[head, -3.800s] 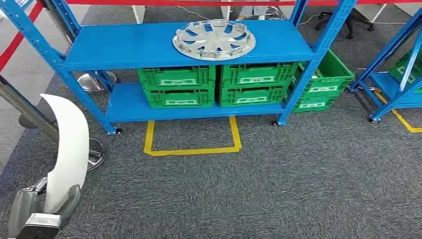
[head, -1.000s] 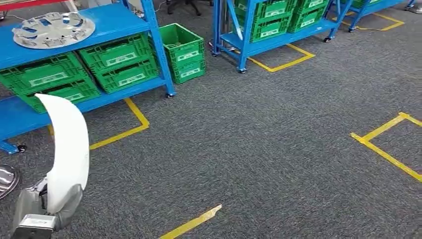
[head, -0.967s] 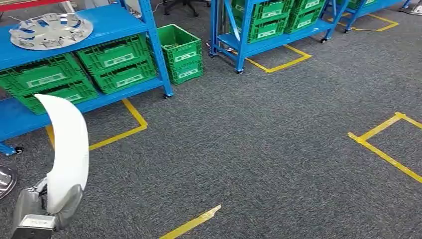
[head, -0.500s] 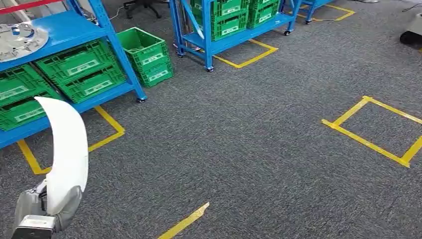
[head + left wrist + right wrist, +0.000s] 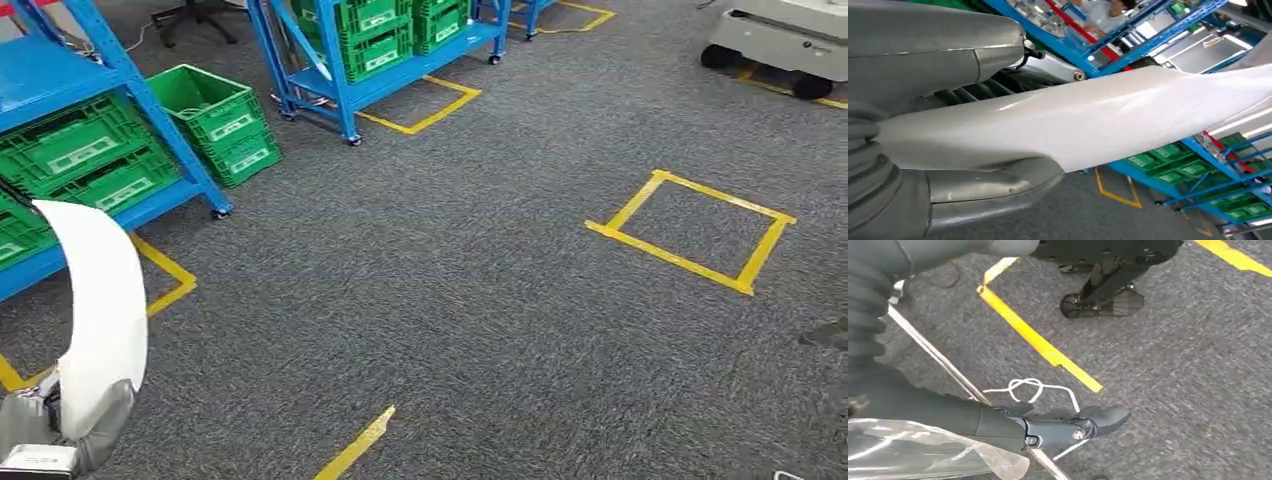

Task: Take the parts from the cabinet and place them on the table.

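My left hand [image 5: 62, 432] grips the lower end of a long, curved white part [image 5: 100, 305], which rises from my fingers and arches over at its top. From my left wrist the thumb [image 5: 990, 187] presses one face of the white part and darker fingers [image 5: 978, 90] close on the other, so the panel is clamped between them and runs away from the hand toward the racks.

Beyond that hand stands a blue rack [image 5: 130, 95] with green crates [image 5: 75, 160] on its lower shelf; another green crate [image 5: 222, 120] sits on the carpet beside the rack's post. Each crate carries a pale label, but I cannot read any writing on it. Farther off is a second blue rack [image 5: 330, 85] with more crates.

My head view shows a yellow tape square [image 5: 692, 230] on the grey carpet well away from my left hand, and a short yellow strip [image 5: 355, 448] nearer it.

My right wrist view shows my right hand [image 5: 1048, 427] hanging over carpet, with yellow tape [image 5: 1038, 342] and a white cord loop [image 5: 1028, 386] under it. A dark finger sticks out straight; something clear and plastic lies against the palm side, and I cannot tell whether the hand holds it.
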{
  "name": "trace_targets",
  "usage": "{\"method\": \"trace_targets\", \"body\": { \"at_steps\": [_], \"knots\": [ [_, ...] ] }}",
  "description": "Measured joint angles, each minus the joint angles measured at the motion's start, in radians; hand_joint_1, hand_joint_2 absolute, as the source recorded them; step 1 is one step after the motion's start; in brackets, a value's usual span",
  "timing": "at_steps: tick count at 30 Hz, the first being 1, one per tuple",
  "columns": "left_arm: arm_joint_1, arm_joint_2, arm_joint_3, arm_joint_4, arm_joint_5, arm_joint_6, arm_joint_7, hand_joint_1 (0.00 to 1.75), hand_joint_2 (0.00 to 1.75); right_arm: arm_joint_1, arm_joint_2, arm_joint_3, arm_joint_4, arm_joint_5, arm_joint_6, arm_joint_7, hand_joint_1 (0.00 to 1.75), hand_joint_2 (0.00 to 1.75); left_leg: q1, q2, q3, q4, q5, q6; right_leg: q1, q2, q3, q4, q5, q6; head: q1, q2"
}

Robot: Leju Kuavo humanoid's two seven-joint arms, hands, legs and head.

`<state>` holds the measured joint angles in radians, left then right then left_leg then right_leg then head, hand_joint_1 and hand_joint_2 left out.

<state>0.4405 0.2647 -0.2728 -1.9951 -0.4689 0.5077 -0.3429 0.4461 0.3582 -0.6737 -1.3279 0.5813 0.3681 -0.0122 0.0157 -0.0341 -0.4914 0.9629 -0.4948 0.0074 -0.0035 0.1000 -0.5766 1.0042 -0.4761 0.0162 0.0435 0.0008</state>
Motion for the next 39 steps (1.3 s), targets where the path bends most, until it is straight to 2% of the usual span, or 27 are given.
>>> {"method": "trace_targets", "body": {
  "at_steps": [1,2,4,5,6,8,9,10,11,14,15,17,19,20,22,24,25,26,28,30,31,32,33,35,36,37,39],
  "knots": [
    [0.002,-0.001,0.002,0.0,-0.018,0.0,0.01,1.75,1.75,0.002,0.0,0.0,0.0,-0.011,-0.008,0.007,0.0,1.75,-0.001,0.009,0.0,0.0,0.001,0.002,0.004,-0.053,-0.013,0.026,-0.022,0.004,0.003,0.0],
    [0.008,-0.005,0.006,-0.001,-0.031,-0.001,0.021,1.75,1.75,0.001,0.0,0.001,0.0,-0.019,-0.01,0.011,0.0,1.75,-0.002,0.022,-0.001,0.0,-0.001,0.007,0.002,-0.079,-0.042,0.084,-0.06,0.009,0.007,0.0],
    [0.023,-0.021,0.007,-0.003,-0.054,-0.007,0.043,1.75,1.75,0.002,0.0,0.003,0.0,-0.032,-0.013,0.017,0.0,1.75,-0.005,0.052,-0.004,0.0,-0.001,0.008,-0.002,-0.092,-0.117,0.254,-0.14,0.017,0.006,0.0],
    [0.027,-0.027,0.007,-0.005,-0.062,-0.007,0.05,1.75,1.75,0.006,0.0,0.005,0.0,-0.035,-0.015,0.017,0.0,1.75,-0.006,0.065,-0.005,0.0,-0.001,0.008,-0.003,-0.092,-0.138,0.306,-0.154,0.02,0.006,0.0],
    [0.028,-0.032,0.006,-0.005,-0.067,-0.007,0.05,1.75,1.75,0.01,0.0,0.005,0.0,-0.036,-0.018,0.016,0.0,1.75,-0.006,0.078,-0.004,0.0,-0.002,0.008,-0.006,-0.093,-0.135,0.307,-0.143,0.023,0.006,0.0],
    [0.031,-0.043,0.005,-0.007,-0.068,-0.005,0.051,1.75,1.75,0.016,0.0,0.006,0.0,-0.038,-0.02,0.011,0.0,1.75,-0.006,0.099,-0.001,0.001,-0.004,0.005,-0.008,-0.104,-0.057,0.176,-0.073,0.024,0.007,0.0],
    [0.033,-0.047,0.006,-0.007,-0.065,-0.003,0.05,1.75,1.75,0.016,0.0,0.006,0.0,-0.04,-0.021,0.008,0.0,1.75,-0.006,0.11,0.002,0.002,-0.006,0.001,-0.009,-0.126,0.008,0.067,-0.033,0.022,0.006,0.0],
    [0.033,-0.049,0.006,-0.009,-0.061,-0.002,0.049,1.75,1.75,0.014,0.0,0.006,0.0,-0.041,-0.022,0.006,0.0,1.75,-0.009,0.119,0.007,0.003,-0.009,-0.004,-0.006,-0.17,0.046,-0.004,-0.037,0.02,0.007,0.0],
    [0.035,-0.052,0.007,-0.012,-0.051,-0.002,0.048,1.75,1.75,0.011,0.0,0.008,0.0,-0.043,-0.023,0.005,0.0,1.75,-0.016,0.125,0.004,0.01,-0.014,-0.012,-0.001,-0.163,0.053,-0.013,-0.035,0.007,0.006,0.0],
    [0.028,-0.055,0.007,-0.015,-0.034,-0.008,0.045,1.75,1.75,0.022,0.0,0.011,0.0,-0.055,-0.034,0.01,0.0,1.75,-0.013,0.149,0.01,0.007,-0.011,-0.024,0.003,-0.135,0.034,-0.008,-0.033,-0.01,0.004,0.0],
    [0.027,-0.056,0.009,-0.016,-0.028,-0.008,0.039,1.75,1.75,0.025,0.0,0.012,0.0,-0.061,-0.037,0.013,0.0,1.75,-0.01,0.15,0.009,0.01,-0.02,-0.033,-0.003,-0.127,0.044,-0.015,-0.028,-0.02,0.005,0.0],
    [0.026,-0.061,0.015,-0.019,-0.019,-0.008,0.025,1.75,1.75,0.027,0.0,0.014,-0.001,-0.069,-0.04,0.019,0.0,1.75,-0.006,0.071,-0.015,0.084,-0.081,-0.039,-0.005,-0.113,0.046,-0.015,-0.022,-0.031,0.0,0.0],
    [0.026,-0.064,0.018,-0.02,-0.012,-0.01,0.023,1.75,1.75,0.027,0.0,0.016,-0.002,-0.075,-0.041,0.021,0.0,1.75,-0.005,0.044,-0.089,0.257,-0.167,-0.041,-0.002,-0.092,0.041,-0.015,-0.019,-0.035,0.001,0.0],
    [0.026,-0.065,0.019,-0.02,-0.012,-0.011,0.023,1.75,1.75,0.027,0.0,0.018,-0.002,-0.075,-0.04,0.021,0.0,1.75,-0.006,0.042,-0.119,0.32,-0.184,-0.04,0.0,-0.08,0.039,-0.014,-0.018,-0.037,0.0,0.0],
    [0.025,-0.069,0.022,-0.02,-0.011,-0.011,0.022,1.75,1.75,0.028,0.0,0.019,-0.002,-0.076,-0.04,0.021,0.0,1.75,-0.006,0.04,-0.113,0.302,-0.143,-0.034,0.003,-0.055,0.04,-0.014,-0.017,-0.038,0.0,0.0],
    [0.025,-0.071,0.023,-0.02,-0.011,-0.011,0.022,1.75,1.75,0.028,0.0,0.02,-0.002,-0.076,-0.041,0.022,0.0,1.75,-0.006,0.022,-0.042,0.141,-0.043,-0.024,0.004,-0.028,0.045,-0.012,-0.017,-0.037,0.0,0.0],
    [0.025,-0.072,0.023,-0.02,-0.011,-0.011,0.022,1.75,1.75,0.029,0.0,0.021,-0.002,-0.077,-0.041,0.022,0.0,1.75,-0.006,-0.012,-0.009,0.063,-0.006,-0.017,0.003,-0.018,0.045,-0.013,-0.016,-0.036,0.001,0.0],
    [0.025,-0.072,0.023,-0.02,-0.011,-0.011,0.019,1.75,1.75,0.027,0.0,0.021,-0.002,-0.077,-0.042,0.023,0.0,1.75,-0.007,-0.042,0.0,0.038,-0.015,-0.011,0.008,-0.009,0.043,-0.009,-0.016,-0.032,0.002,0.0],
    [0.023,-0.075,0.024,-0.022,-0.008,-0.011,0.01,1.75,1.75,0.028,0.0,0.023,-0.003,-0.087,-0.047,0.027,0.0,1.75,-0.009,-0.029,0.0,0.018,-0.02,-0.011,0.002,0.009,0.022,-0.003,-0.008,-0.017,0.001,0.0],
    [0.02,-0.078,0.023,-0.022,0.0,-0.02,-0.005,1.75,1.75,0.038,0.0,0.026,-0.005,-0.113,-0.061,0.038,0.0,1.75,-0.01,-0.011,0.002,0.008,-0.012,-0.002,0.0,0.028,0.004,-0.007,-0.002,-0.003,0.002,0.0],
    [0.009,-0.081,0.023,-0.021,0.0,-0.025,-0.014,1.75,1.75,0.047,0.0,0.027,-0.011,-0.132,-0.068,0.05,0.0,1.75,-0.003,0.005,0.004,-0.001,-0.005,0.003,-0.001,0.004,0.003,0.008,-0.015,-0.003,0.003,0.0],
    [-0.003,-0.085,0.021,-0.021,0.001,-0.029,-0.019,1.75,1.75,0.055,0.0,0.029,-0.021,-0.152,-0.075,0.063,0.0,1.75,-0.004,0.009,0.003,-0.003,-0.004,0.007,0.003,-0.04,-0.017,0.045,-0.045,0.001,0.008,0.0],
    [-0.011,-0.087,0.021,-0.021,0.003,-0.029,-0.021,1.75,1.75,0.058,0.0,0.032,-0.028,-0.164,-0.076,0.074,0.0,1.75,-0.004,0.022,0.002,-0.003,-0.004,0.009,0.002,-0.067,-0.053,0.118,-0.088,0.005,0.012,0.0],
    [-0.017,-0.094,0.021,-0.02,0.012,-0.028,-0.022,1.75,1.75,0.057,0.0,0.039,-0.032,-0.167,-0.074,0.079,0.0,1.75,-0.006,0.054,0.0,-0.002,-0.004,0.009,-0.002,-0.087,-0.127,0.274,-0.157,0.015,0.011,0.0],
    [-0.018,-0.095,0.021,-0.019,0.018,-0.027,-0.021,1.75,1.75,0.057,0.0,0.039,-0.033,-0.159,-0.07,0.074,0.0,1.75,-0.006,0.069,0.0,-0.002,-0.005,0.008,-0.005,-0.091,-0.14,0.305,-0.159,0.019,0.011,0.0],
    [-0.018,-0.095,0.02,-0.019,0.025,-0.025,-0.024,1.75,1.75,0.058,0.0,0.039,-0.033,-0.153,-0.067,0.063,0.0,1.75,-0.006,0.082,0.0,-0.002,-0.005,0.007,-0.008,-0.094,-0.129,0.288,-0.14,0.022,0.012,0.0],
    [-0.016,-0.096,0.023,-0.019,0.04,-0.026,-0.029,1.75,1.75,0.053,0.0,0.034,-0.032,-0.153,-0.061,0.039,0.0,1.75,-0.004,0.106,0.004,-0.001,-0.01,0.001,-0.016,-0.111,-0.044,0.137,-0.063,0.027,0.011,0.0]
  ]
}}
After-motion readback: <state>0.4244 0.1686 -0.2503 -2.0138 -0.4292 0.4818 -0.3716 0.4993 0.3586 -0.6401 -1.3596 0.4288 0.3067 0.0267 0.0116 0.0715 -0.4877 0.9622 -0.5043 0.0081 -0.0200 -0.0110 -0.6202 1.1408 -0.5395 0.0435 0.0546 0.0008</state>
